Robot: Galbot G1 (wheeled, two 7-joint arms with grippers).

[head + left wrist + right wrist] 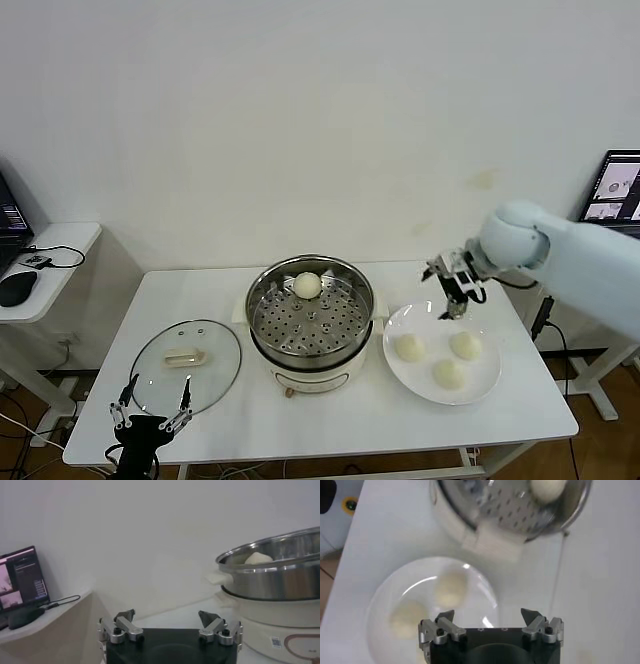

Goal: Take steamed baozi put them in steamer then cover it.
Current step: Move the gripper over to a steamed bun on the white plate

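Observation:
The steel steamer point(311, 320) stands mid-table on its cream base, with one baozi point(307, 286) on the perforated tray at the far side. Three more baozi point(448, 374) lie on a white plate point(482, 390) to its right. My right gripper point(455, 303) is open and empty, hovering over the plate's far edge. In the right wrist view its jaws point(488, 616) are spread above the plate, with a baozi point(451, 587) ahead. The glass cover point(186, 366) with cream handle lies flat left of the steamer. My left gripper point(150, 405) is open and empty at the table's front left.
A side table point(40, 262) with a mouse and cables stands at the far left. A screen point(610, 187) shows at the far right. The left wrist view shows the steamer's wall point(275, 577) and a monitor point(20, 580).

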